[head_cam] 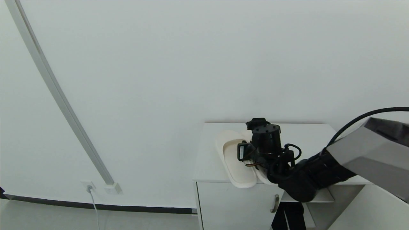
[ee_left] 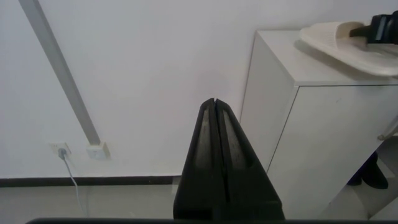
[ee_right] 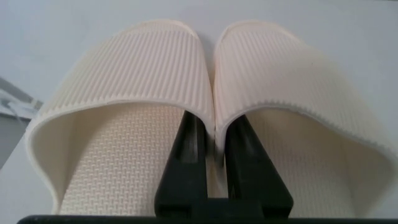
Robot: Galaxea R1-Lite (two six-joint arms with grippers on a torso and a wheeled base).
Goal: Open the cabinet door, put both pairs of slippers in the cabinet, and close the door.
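Clamping the right end effector (ee_right: 214, 134) on a pair of cream slippers (head_cam: 236, 169): one dark finger (ee_right: 186, 155) tucked under each ribbed upper, jaws nearly together, with only the two adjoining inner edges squeezed between. Lying side by side and touching on top of the white cabinet (head_cam: 230, 204), heels jutting slightly past the front edge above the shut left-hand door (head_cam: 236, 207). Baring a shelf (head_cam: 322, 196) in the cabinet's right half. Hanging off to the side of the cabinet, facing the wall (ee_left: 143, 74): left end effector (ee_left: 214, 109), clenched fully, pads pressed flat together, gripping nothing.
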